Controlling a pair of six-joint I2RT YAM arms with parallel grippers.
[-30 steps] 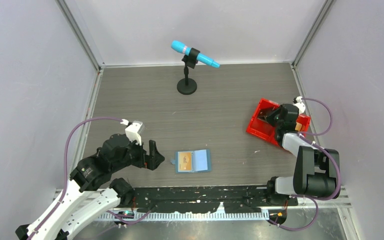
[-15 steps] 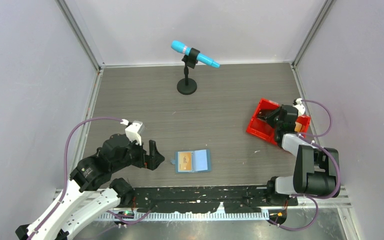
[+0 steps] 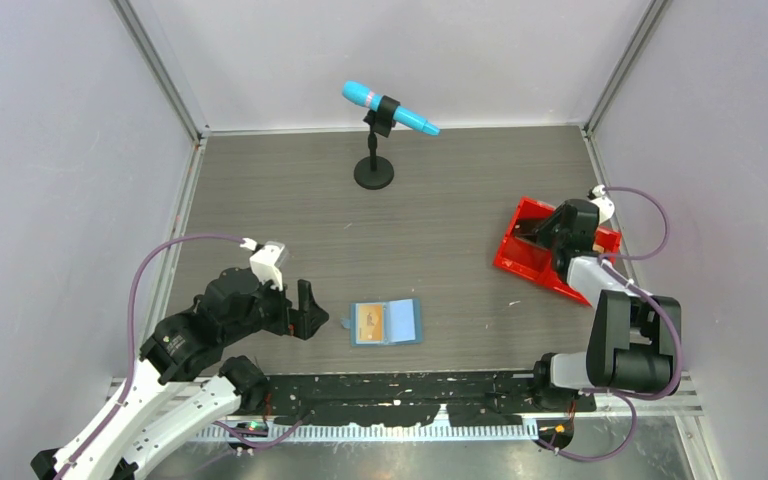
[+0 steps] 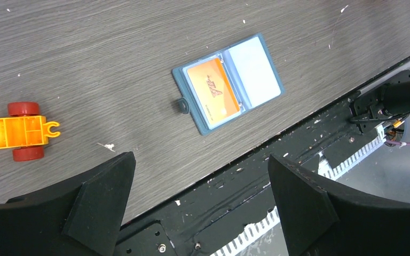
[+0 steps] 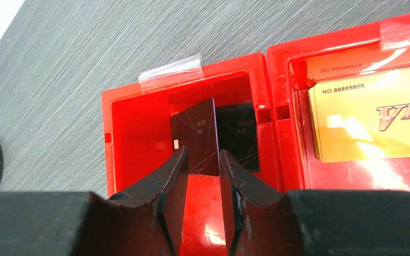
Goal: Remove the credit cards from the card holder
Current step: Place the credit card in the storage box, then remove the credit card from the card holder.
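Right hand [image 5: 203, 154] has eased open over the red bin [image 5: 133, 133], releasing a black card [image 5: 195, 133]; left hand [image 4: 201, 159] gapes wide near the card holder [image 4: 253, 72], orange-gold card [image 4: 212, 89] still inside.

Grey table [image 3: 440, 200], card holder [image 3: 387, 322], red bin [image 3: 518, 252], mic stand [image 3: 374, 175]

Right gripper [image 5: 203, 154] is opening: fingers [image 5: 173, 181] are parting around a dark card [image 5: 195, 133] that's standing in the left compartment of the red bin [image 5: 139, 112]. The right wrist is shifting slightly toward the back of the tabletop [image 3: 410, 240], and its purple cable [image 3: 628, 190] is arching higher. The orange patch beside the wrist is getting covered.
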